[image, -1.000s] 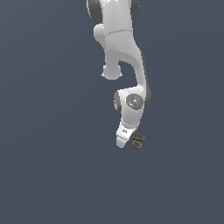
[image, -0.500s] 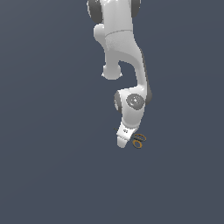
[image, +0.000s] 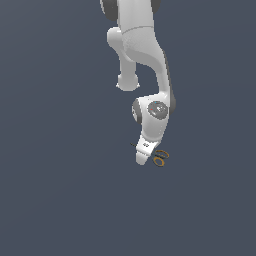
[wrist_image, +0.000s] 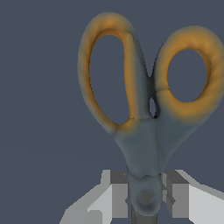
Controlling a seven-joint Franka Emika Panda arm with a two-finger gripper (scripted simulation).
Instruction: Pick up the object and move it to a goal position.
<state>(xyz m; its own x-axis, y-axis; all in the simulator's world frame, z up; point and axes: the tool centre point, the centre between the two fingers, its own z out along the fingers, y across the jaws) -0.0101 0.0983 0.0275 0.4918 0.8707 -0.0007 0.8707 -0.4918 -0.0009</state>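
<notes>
A small dark marking on the hand (image: pixel 144 156) is too tiny to read.

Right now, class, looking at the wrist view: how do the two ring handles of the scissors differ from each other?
The long ring handle is a narrow, stretched oval; the round ring handle is nearly circular. The long one's opening is taller; the round one's is shorter. Both are orange-yellow, joining the grey scissors body above the pivot, which sits between the gripper fingers.

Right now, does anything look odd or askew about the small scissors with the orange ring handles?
Nothing stands out. The small scissors with orange-yellow ring handles look intact and closed, with the white gripper's grey fingers on either side of the pivot. The blades are hidden in the wrist view.
</notes>
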